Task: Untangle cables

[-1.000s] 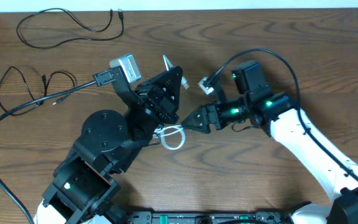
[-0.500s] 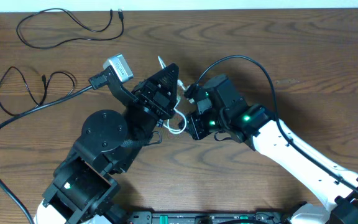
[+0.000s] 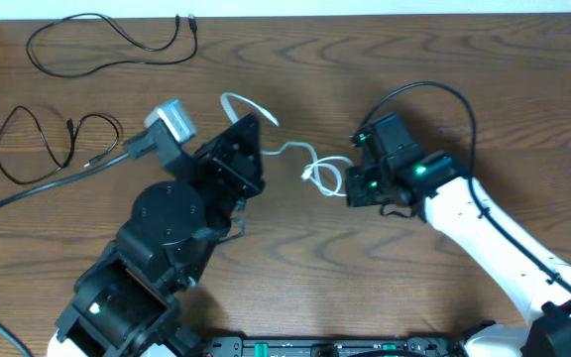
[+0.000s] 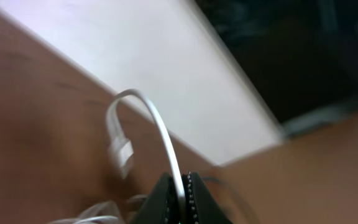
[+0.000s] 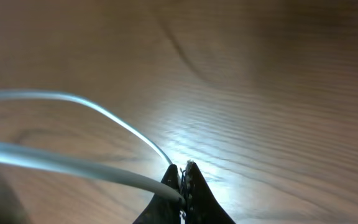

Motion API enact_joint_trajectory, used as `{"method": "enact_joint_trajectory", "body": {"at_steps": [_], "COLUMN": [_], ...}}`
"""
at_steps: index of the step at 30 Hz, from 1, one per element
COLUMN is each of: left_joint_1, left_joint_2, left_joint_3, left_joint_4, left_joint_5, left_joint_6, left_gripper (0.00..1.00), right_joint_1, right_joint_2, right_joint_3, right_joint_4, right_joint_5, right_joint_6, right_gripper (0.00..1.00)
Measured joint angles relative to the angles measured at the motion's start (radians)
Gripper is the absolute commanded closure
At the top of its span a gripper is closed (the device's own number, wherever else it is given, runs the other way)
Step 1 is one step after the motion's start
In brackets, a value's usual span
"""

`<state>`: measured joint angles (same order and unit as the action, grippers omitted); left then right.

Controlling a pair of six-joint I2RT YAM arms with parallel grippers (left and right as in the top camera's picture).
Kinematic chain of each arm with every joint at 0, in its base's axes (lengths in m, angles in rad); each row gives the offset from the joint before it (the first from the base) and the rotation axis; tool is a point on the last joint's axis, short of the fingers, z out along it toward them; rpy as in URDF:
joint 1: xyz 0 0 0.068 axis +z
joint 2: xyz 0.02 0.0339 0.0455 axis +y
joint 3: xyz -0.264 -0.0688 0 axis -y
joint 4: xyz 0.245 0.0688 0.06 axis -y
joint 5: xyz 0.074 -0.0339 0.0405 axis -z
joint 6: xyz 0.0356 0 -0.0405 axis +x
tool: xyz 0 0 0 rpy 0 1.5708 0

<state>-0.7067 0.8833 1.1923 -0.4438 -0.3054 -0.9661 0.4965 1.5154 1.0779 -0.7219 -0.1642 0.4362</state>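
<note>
The white cable (image 3: 312, 171) stretches across the middle of the table between both grippers. My left gripper (image 3: 254, 124) is shut on it near one end, and the free end curls up past the fingertips. In the left wrist view the white cable (image 4: 166, 140) rises from the shut left gripper (image 4: 180, 186), and its plug (image 4: 122, 155) hangs at the left. My right gripper (image 3: 349, 186) is shut on the other part of the white cable (image 5: 73, 165), pinched at the right gripper's tips (image 5: 182, 185). Two black cables (image 3: 107, 40) (image 3: 48, 144) lie apart at the upper left.
A thick black lead (image 3: 28, 193) runs from the left arm's camera off the table's left edge. The left arm's bulky base (image 3: 162, 228) fills the lower left. The table's far edge (image 3: 365, 12) runs along the top.
The right gripper shut on the white cable and drew back to the right. The left gripper moved left with its end. The white cable now spans a longer gap between them, but is still looped near the right gripper.
</note>
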Motion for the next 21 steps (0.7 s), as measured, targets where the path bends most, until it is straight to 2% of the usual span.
{"method": "enact_joint_trajectory", "body": {"at_steps": [7,12,18,21], "left_joint_1": [0.001,0.001,0.015,0.060], "left_joint_2": [0.019,0.075,0.096,0.097], "left_joint_3": [0.002,0.002,0.002,0.002], "left_joint_4": [-0.292,-0.415,-0.560,-0.628], "left_joint_5": [-0.200,-0.314,-0.493,-0.537], "left_joint_6": [0.020,0.024,0.024,0.024], "left_gripper": [0.93,0.92,0.93,0.92], "right_joint_1": [-0.089,-0.132,-0.268,-0.336], "right_joint_2": [-0.049,-0.238,-0.516,-0.586], "right_joint_3": [-0.002,-0.001,0.000,0.000], "right_joint_4": [0.101,0.190,0.153,0.120], "right_joint_5": [-0.160,-0.297,-0.311,-0.309], "right_joint_6": [0.011,0.035,0.073,0.080], "right_gripper": [0.99,0.99,0.99,0.99]}}
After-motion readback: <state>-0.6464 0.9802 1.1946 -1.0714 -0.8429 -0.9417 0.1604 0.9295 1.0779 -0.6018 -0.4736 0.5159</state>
